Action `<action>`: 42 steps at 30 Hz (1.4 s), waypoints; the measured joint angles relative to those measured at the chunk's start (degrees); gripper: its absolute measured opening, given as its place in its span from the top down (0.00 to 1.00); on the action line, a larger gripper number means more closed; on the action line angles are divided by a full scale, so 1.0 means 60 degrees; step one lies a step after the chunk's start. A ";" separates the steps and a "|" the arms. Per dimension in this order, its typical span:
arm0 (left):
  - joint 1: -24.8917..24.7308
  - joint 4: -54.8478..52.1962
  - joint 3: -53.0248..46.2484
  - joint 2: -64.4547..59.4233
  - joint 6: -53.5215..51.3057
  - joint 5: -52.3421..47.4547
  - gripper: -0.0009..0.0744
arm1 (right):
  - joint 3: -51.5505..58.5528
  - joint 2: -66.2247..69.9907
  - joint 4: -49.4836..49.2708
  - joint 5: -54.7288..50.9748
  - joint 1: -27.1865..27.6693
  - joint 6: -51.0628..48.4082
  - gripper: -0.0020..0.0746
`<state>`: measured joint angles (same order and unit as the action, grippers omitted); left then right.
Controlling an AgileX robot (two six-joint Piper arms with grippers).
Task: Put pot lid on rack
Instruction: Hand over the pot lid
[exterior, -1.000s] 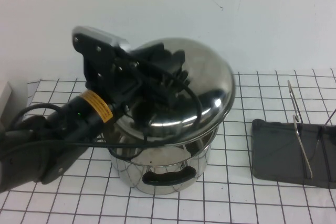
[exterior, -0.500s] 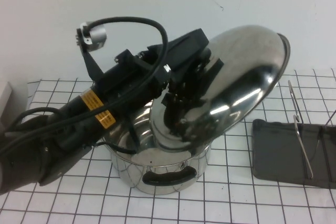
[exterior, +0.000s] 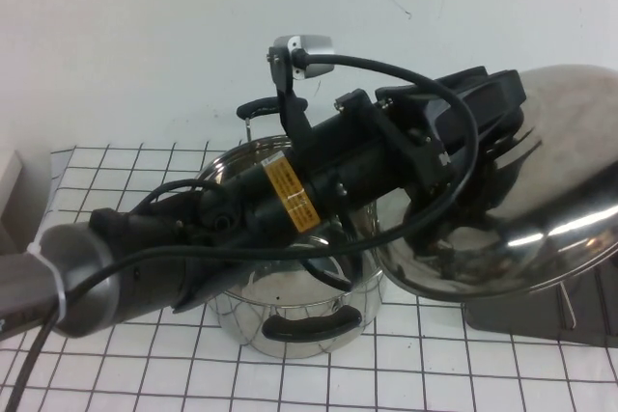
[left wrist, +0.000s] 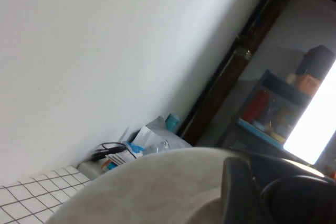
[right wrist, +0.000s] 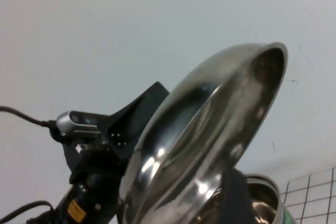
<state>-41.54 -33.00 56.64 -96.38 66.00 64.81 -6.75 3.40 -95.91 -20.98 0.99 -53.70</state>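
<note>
My left gripper [exterior: 488, 156] is shut on the black knob of the pot lid [exterior: 541, 209] and holds the shiny domed lid tilted in the air at the right, above the rack. Only a strip of the rack's dark grey tray [exterior: 517, 315] shows under the lid; its wire loops are almost all hidden. In the left wrist view the lid's dome [left wrist: 157, 192] and knob [left wrist: 299, 203] fill the lower part. The right wrist view sees the lid [right wrist: 210, 140] from the side. My right gripper [right wrist: 233, 200] shows only as a dark part there and is out of the high view.
The open steel pot [exterior: 290, 311] with black handles stands on the checked mat at centre front, partly under my left arm [exterior: 290, 200]. Its rim also shows in the right wrist view [right wrist: 268, 192]. A white wall runs along the back.
My left gripper has lifted the lid off the pot and carried it right, from above the pot to above the rack. The pot now stands open.
</note>
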 joint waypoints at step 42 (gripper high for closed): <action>-0.0051 -0.2274 0.0174 -0.0053 -0.0052 -0.0482 0.24 | -0.3116 0.6545 -0.0161 -0.2323 -0.0048 -0.4001 0.82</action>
<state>-41.85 -46.64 57.68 -96.70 65.68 61.91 -25.45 42.67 -96.88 -34.92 0.70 -77.70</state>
